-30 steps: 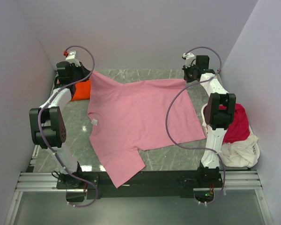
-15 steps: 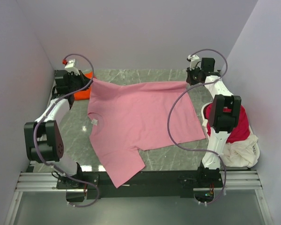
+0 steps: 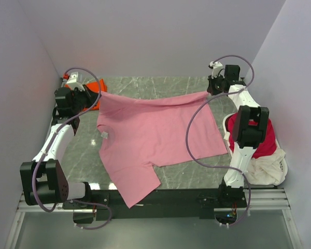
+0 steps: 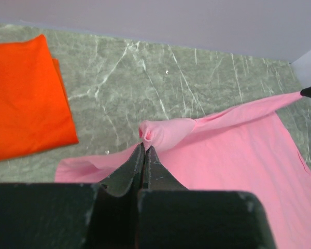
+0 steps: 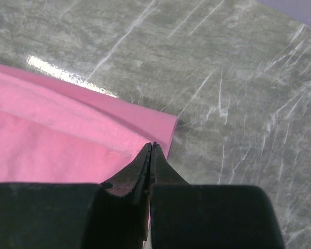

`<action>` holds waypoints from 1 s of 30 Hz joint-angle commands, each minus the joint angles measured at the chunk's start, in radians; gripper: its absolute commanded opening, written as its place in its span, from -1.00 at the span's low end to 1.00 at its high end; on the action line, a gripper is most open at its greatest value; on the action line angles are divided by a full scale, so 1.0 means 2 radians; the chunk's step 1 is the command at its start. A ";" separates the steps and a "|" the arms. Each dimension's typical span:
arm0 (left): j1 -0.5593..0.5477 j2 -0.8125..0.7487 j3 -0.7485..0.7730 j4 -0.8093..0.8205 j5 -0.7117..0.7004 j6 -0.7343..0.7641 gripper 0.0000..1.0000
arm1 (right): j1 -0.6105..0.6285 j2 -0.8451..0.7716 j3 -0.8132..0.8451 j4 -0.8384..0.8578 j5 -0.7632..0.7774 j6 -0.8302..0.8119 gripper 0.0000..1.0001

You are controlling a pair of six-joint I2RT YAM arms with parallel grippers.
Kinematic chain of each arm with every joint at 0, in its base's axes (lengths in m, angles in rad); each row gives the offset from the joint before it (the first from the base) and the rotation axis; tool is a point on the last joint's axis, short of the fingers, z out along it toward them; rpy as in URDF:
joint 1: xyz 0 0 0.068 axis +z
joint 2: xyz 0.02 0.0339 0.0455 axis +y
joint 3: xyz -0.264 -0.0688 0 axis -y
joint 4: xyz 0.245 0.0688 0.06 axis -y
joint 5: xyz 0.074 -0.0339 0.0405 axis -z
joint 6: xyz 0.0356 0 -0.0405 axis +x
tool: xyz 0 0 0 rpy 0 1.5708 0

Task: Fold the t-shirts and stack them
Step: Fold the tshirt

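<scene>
Across the desk (image 3: 197, 176) middle lies the light pink t-shirt (image 3: 155, 129), far hem stretched between two grips. Wrist views: left gripper (image 4: 143, 149) clenched on a bunched corner, right gripper (image 5: 151, 148) pinching the opposite corner. Overhead only: crimson tee (image 3: 267, 137) and cream tee (image 3: 267, 168) heaped at right edge. Far-left corner: folded orange-red tee (image 4: 26, 98).

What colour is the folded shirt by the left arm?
Folded shirt: bright orange-red, best in the left wrist view.

A marbled table (image 3: 181, 85) is mostly covered by a spread pink t-shirt (image 3: 150, 129), with a folded orange-red t-shirt (image 3: 96, 85) laid by its far-left corner.
</scene>
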 commanded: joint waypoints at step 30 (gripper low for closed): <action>0.000 -0.062 -0.044 -0.073 -0.009 0.001 -0.99 | -0.011 -0.023 -0.002 -0.002 0.015 -0.013 -1.00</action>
